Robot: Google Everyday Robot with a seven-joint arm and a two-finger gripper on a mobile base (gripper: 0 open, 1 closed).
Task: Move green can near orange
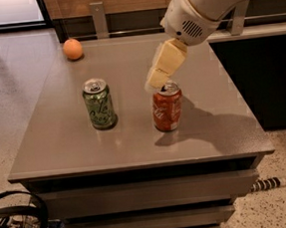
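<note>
- Two upright soda cans at mid-frame: one light-green aluminium soda can [99,104] on the left, one red-orange aluminium soda can [167,107] on the right.
- One small round orange fruit [72,48], upper left of the frame.
- One flat grey table [136,146], filling the middle.
- One cream-coloured gripper [156,80] on one white robot arm [208,3], upper right, its tip just above the red-orange can's top.
- One striped cable [271,182], lower right.

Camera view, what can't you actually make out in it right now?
All in the camera view:
Pincer: hangs at the top of the red-orange can; whether they touch cannot be told, and it hides the can's back-left rim.
Arm: cut off by the top edge.
Green can: its script is too small to read.
Black bag: cut off by the left and bottom edges.
</note>
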